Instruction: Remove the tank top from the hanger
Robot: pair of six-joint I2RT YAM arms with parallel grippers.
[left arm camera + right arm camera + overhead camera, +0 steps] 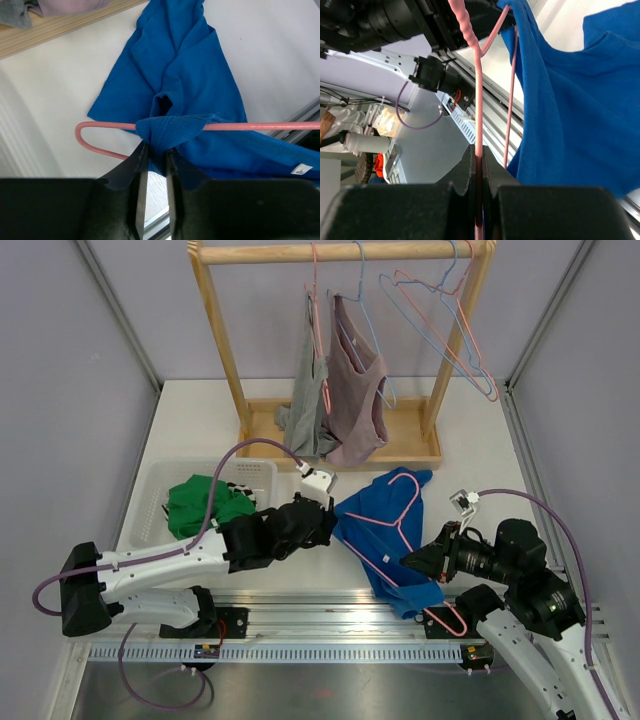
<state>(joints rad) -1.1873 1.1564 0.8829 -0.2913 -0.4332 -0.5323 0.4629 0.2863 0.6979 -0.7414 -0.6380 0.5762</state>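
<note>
Blue knit cloth, the tank top [385, 525], is held up over the table [200, 420] in the lower middle of the overhead view, with the pink hanger [260, 126] threaded through it. The step in hand looks like the actual stripping: one arm anchors the wire while the other works the cloth off.

The left gripper [156, 149] has its jaws nearly together, pinching the fold of blue fabric that wraps over the hanger's straight bar at the centre of the left wrist view. The right gripper [478, 150] is clamped on the hanger's wire, low in the right wrist frame, near the hook end.

Next, I judge, the pinched fold has to be drawn along the bar and past the bent end at the left of the left wrist view — while the right arm holds the wire steady or pulls the opposite way.

At the left of the overhead view a white basket [150, 502] holds a green garment [205, 505]. At the top, the wooden rack [215, 330] carries a grey garment [305, 410] and a mauve garment [358, 400], plus bare hangers.
</note>
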